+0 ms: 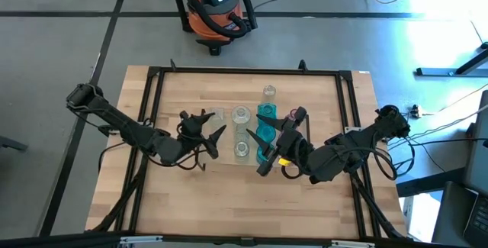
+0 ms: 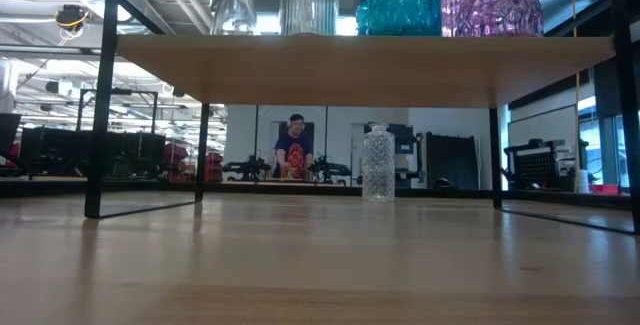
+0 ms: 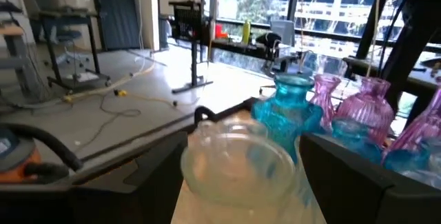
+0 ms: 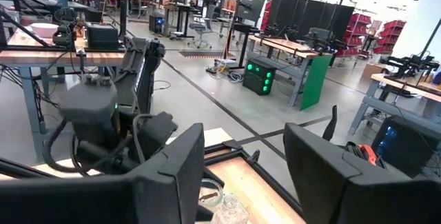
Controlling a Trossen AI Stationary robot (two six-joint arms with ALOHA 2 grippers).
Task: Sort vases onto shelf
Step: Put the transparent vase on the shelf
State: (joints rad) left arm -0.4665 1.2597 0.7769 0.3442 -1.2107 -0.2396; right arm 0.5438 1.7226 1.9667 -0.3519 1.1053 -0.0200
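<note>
The shelf (image 2: 350,65) is a light-wood board on a dark wire frame at mid-table. On it stand clear vases (image 1: 241,115), teal vases (image 1: 266,131) and pink vases (image 2: 490,0). One clear bottle vase (image 2: 378,163) stands on the tabletop beyond the shelf. My left gripper (image 1: 212,124) is open at the shelf's left end. Its fingers stand on either side of a clear round vase (image 3: 238,165), which stands on the board. My right gripper (image 1: 264,162) hangs open and empty over the shelf's near right part. My left gripper comes level from the table's left, one finger (image 3: 145,176) on each side of the clear round vase's body (image 3: 207,162). The vase fills almost the whole gap. I cannot tell whether the fingers touch the glass.
Black rails (image 1: 152,95) frame the wooden tabletop. An orange shop vacuum (image 1: 217,8) sits on the floor past the far edge. Bare wood lies along the near edge (image 1: 244,202). A person (image 2: 295,145) shows far back in the room.
</note>
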